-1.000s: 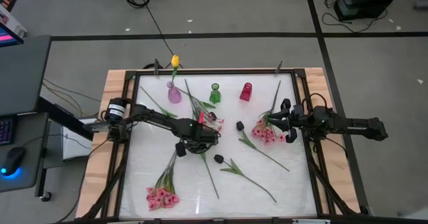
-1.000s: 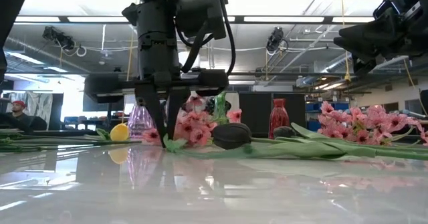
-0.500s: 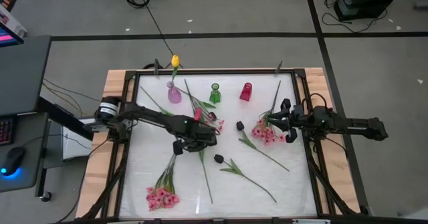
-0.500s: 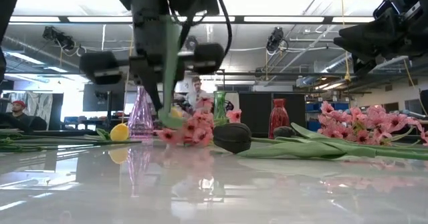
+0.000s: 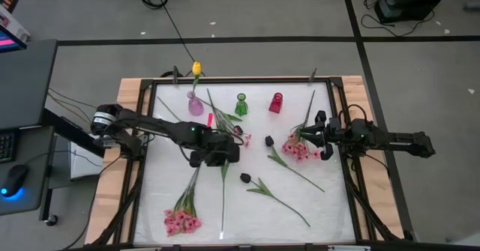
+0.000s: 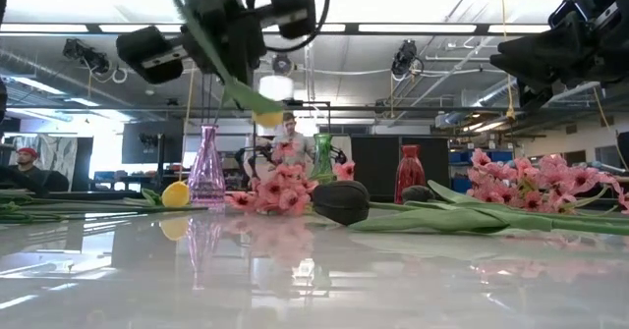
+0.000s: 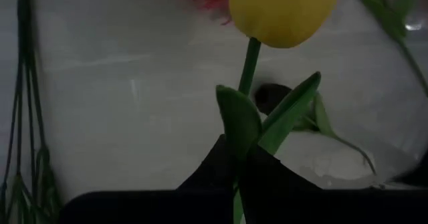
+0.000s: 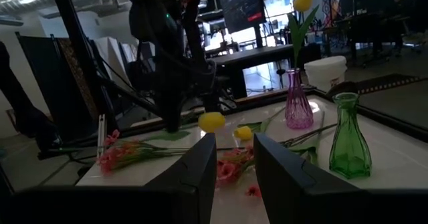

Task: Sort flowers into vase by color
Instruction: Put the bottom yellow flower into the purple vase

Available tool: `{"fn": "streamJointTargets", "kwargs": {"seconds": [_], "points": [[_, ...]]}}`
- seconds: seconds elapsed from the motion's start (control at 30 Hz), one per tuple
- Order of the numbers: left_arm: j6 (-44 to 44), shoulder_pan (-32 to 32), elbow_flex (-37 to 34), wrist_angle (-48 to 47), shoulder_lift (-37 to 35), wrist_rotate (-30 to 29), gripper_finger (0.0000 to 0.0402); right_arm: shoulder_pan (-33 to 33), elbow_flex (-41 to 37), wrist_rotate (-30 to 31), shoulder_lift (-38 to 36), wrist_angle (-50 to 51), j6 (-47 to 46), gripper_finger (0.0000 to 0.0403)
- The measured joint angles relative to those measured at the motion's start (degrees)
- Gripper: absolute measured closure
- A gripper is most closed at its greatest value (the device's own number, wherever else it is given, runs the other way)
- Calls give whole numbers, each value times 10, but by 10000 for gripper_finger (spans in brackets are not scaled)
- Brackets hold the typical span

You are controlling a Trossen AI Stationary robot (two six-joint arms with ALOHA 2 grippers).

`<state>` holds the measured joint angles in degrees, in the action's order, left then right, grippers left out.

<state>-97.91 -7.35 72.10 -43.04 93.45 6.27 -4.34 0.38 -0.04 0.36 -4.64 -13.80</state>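
Your left gripper (image 5: 220, 159) hangs above the middle of the tabletop (image 5: 187, 228), its fingers (image 7: 221, 167) clamped together on the green stem of a yellow tulip (image 7: 284, 11). In the left wrist view the bloom stands straight out beyond the fingertips, stem running along the line of the fingers, two leaves spreading just past the grip; the high view shows the rest of the stem trailing back toward the near edge of the tabletop.

The purple vase (image 5: 195, 104), already holding one yellow tulip (image 5: 196, 68), stands at the far edge, up and a little left of the held flower; judged from that, the stem's long axis must be tipped upright and its free end brought over the narrow neck. The green vase (image 5: 241, 106) and red vase (image 5: 276, 103) stand beside it in a row. The left arm is clearly the nearer one to the purple vase.

Your right gripper (image 5: 319, 135) waits at the right side, over a pink spray (image 5: 297, 147); its fingers (image 8: 190, 174) stand slightly apart with nothing between them. Another pink spray (image 5: 180, 219) lies near the front left, dark tulips (image 5: 244, 177) near the centre.

No brand, label or legible writing shows on the vases or flowers.
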Motion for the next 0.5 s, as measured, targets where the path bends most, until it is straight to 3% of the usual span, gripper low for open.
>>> {"fn": "streamJointTargets", "kwargs": {"seconds": [0.27,0.5], "points": [[65,2,0,-1,-53,-47,392,0,0,0,0,0,0,292],[185,5,0,-7,-115,-135,392,0,0,0,0,0,0,292]]}}
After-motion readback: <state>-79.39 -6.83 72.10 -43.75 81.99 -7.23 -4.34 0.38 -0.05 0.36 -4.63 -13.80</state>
